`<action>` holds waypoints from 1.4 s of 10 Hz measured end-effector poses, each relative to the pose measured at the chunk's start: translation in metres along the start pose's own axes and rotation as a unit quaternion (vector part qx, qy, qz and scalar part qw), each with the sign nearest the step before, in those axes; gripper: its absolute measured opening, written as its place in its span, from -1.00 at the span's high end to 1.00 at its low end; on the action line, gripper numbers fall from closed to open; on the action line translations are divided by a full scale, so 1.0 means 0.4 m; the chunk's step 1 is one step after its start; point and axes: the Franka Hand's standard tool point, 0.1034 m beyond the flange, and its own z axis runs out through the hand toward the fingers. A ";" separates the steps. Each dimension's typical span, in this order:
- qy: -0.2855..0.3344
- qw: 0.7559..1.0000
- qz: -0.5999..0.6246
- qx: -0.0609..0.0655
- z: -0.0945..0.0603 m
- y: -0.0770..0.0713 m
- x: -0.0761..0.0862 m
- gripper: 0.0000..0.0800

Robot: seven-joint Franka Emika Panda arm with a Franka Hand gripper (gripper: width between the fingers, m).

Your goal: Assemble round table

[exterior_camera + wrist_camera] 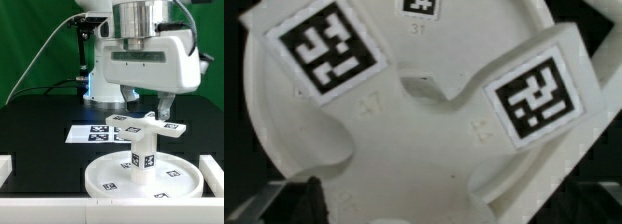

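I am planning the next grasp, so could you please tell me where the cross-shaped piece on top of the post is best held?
Take the cross-shaped piece by one arm, coming down from above, the fingers closing across that arm's narrow width. It lies flat on the upright post, which stands on the round disc, so its arms stick out free on all sides, and their straight edges probably suit flat fingers. The hand hovers by it.

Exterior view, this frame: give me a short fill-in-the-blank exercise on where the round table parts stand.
1. The short post stands ____ on the round disc.
2. The cross-shaped piece sits on ____ of the post.
3. The marker board lies ____ the disc.
4. The table surface is ____ in colour.

Missing words: upright; top; behind; black
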 end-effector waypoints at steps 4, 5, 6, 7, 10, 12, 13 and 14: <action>-0.005 0.976 -0.218 0.000 0.006 0.008 -0.002 -0.62; -0.004 0.972 -0.235 0.000 0.006 0.008 -0.001 -0.62; -0.004 0.964 -0.266 -0.001 0.006 0.008 0.000 -0.62; -0.003 0.941 -0.338 -0.004 0.006 0.010 0.001 -0.62; -0.008 0.853 -0.522 -0.008 0.016 0.000 -0.024 -0.62; -0.007 0.845 -0.535 -0.012 0.015 0.006 -0.014 -0.62; -0.008 0.853 -0.522 -0.014 0.019 0.008 -0.014 -0.62; -0.009 0.864 -0.503 -0.022 0.033 0.014 -0.013 -0.62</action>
